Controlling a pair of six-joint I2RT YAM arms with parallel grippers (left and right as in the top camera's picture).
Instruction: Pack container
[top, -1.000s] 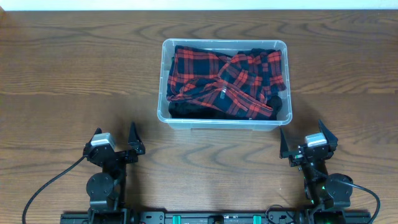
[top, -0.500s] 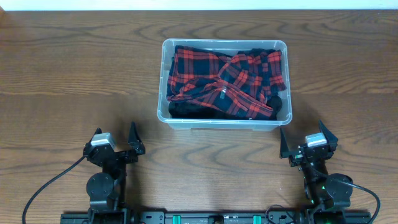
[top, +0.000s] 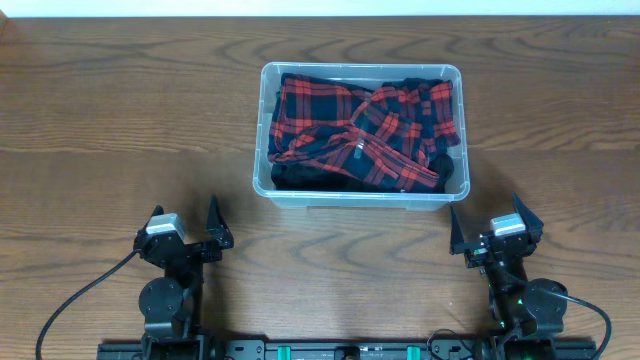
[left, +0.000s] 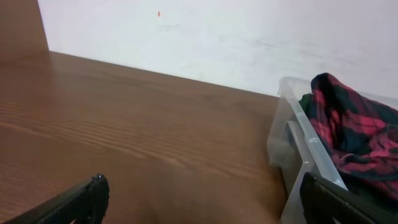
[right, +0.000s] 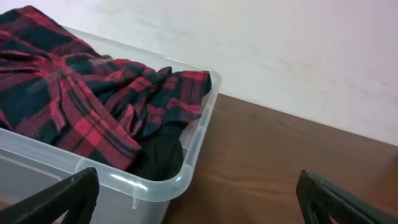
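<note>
The container (top: 352, 200) sits in the middle of the table (top: 120, 120), a little toward the far edge, with one long side facing my arms. It is well filled. A red-and-black plaid shirt (top: 365, 125) lies crumpled across the top, and a black garment (top: 305, 178) shows under it along the near wall and at the right end. From above, nothing hangs over the rim. In both wrist views the plaid humps a little above the rim but stays inside it. I see no loose clothes on the table, so I judge the packing done or all but done, though the heap could perhaps use a press down.

The left claw (top: 185, 212) and the right claw (top: 485, 210) both hover above the near edge of the table. They are close to the container, one out beyond each of its front corners. Each is spread wide and pinches nothing, and the wrist cameras show bare wood and part of the container between the fingers. I read this as a parked pose, pulled back so that neither arm snags the cloth.

Against the overhead frames from a moment ago, I find no difference. The container, the folds of the plaid shirt and both arms lie exactly as they did.
</note>
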